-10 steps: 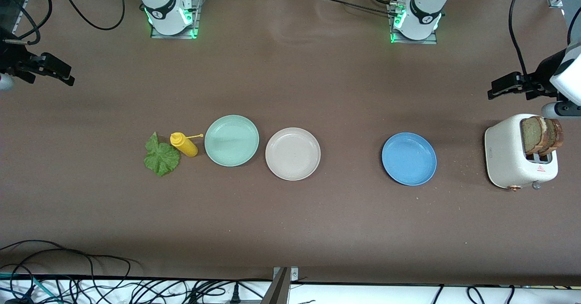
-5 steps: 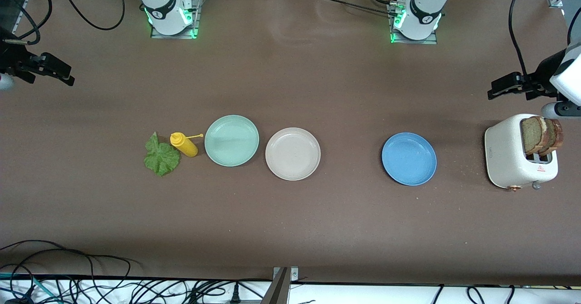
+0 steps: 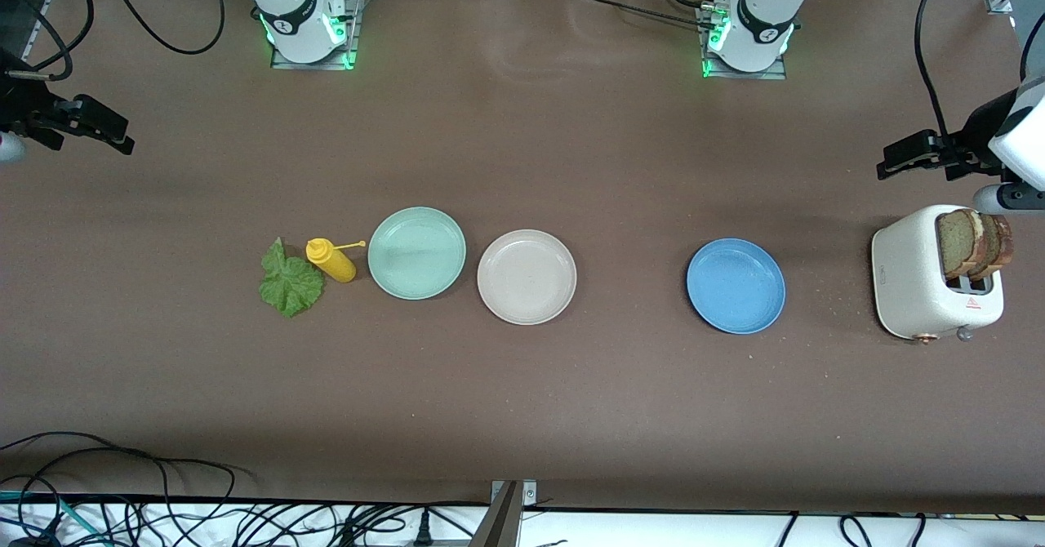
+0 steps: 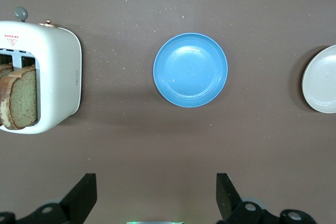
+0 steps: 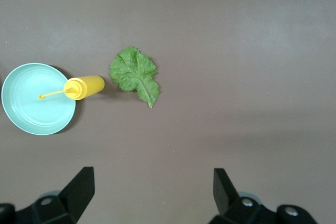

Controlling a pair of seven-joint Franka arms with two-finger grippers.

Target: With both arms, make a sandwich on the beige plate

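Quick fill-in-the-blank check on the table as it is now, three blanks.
1. The two bread slices stand in the ____.
2. The beige plate sits between the blue plate and the ____ plate.
3. The lettuce leaf lies beside the ____ bottle.
Missing words: toaster; green; yellow.

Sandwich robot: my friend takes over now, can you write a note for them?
Left gripper: jaws open, empty, up at its end of the table near the toaster.
Right gripper: jaws open, empty, up at its own end.
Both bread slices stand in the toaster. Lettuce leaf lies beside the yellow bottle.
Beige plate: bare, between mint and blue plates.
Done: nothing. Left: bread, lettuce, bread.
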